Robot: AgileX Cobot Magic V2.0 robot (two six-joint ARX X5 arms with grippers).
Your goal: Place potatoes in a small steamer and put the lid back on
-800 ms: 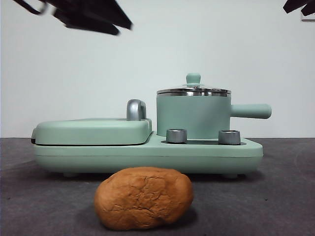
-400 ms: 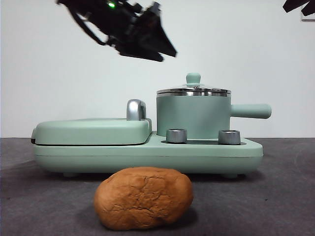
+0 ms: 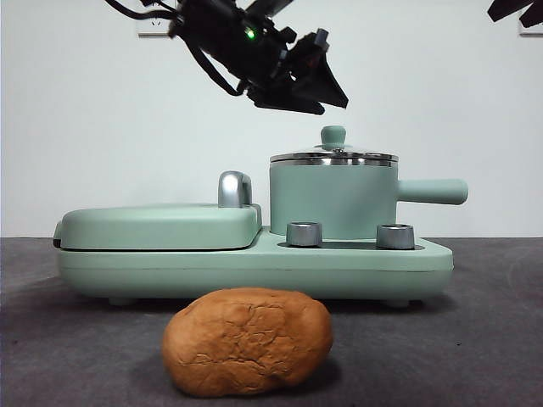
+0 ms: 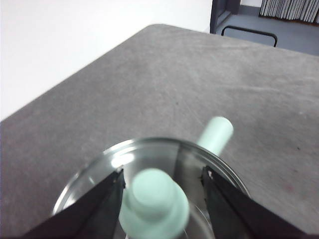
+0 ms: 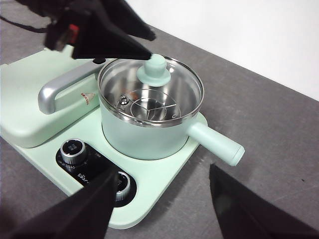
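Note:
The potato [image 3: 247,341], orange-brown with cracked skin, lies on the dark table in front of the appliance. Behind it stands the small steamer [image 3: 333,202], a mint-green pot with a straight side handle [image 3: 433,192]. The glass lid [image 3: 333,156] rests on its rim. My left gripper [image 3: 331,97] hangs just above and left of the lid's knob [image 3: 333,136]. In the left wrist view this gripper [image 4: 162,172] is open, one jaw on each side of the knob [image 4: 154,201], not touching it. My right gripper [image 5: 163,172] is open and empty, waiting high at the right [image 3: 513,10].
The steamer sits on a mint-green base [image 3: 254,267] with two steel dials [image 3: 305,234] [image 3: 395,236]. A flat lidded griddle [image 3: 157,227] with a steel handle [image 3: 235,188] fills the base's left half. A white wall stands behind.
My left arm has swung from the upper left corner rightward and down, and now hovers over the lid's knob. The potato, steamer, lid and right arm have not moved.

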